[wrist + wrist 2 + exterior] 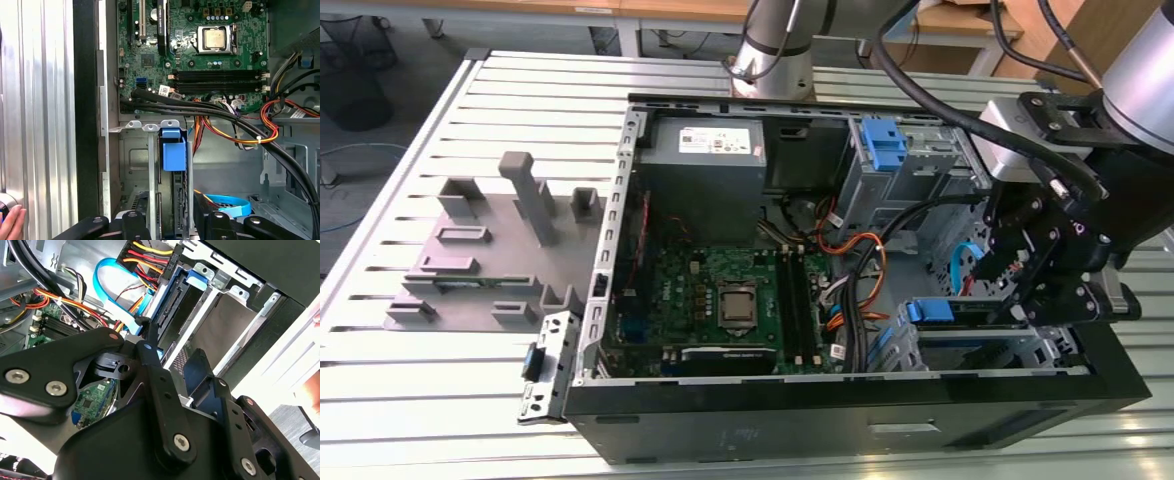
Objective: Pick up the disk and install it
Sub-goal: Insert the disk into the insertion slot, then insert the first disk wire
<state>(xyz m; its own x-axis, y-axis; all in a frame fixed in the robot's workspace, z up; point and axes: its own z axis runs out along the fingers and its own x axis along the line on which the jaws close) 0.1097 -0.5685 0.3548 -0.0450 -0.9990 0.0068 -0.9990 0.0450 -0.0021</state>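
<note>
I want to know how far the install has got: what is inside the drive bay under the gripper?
The disk stands on edge in the drive bay, its blue carrier tab showing. The gripper hangs above it. Its lower part is covered.

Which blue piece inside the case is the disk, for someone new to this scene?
Find the open computer case on the slatted table, then the drive cage in its corner at the exterior view's lower right, beneath the gripper. The disk sits in that cage, bright blue carrier end showing. Unlike the narrow upright blue latch farther back, it is broad and sits low.
</note>
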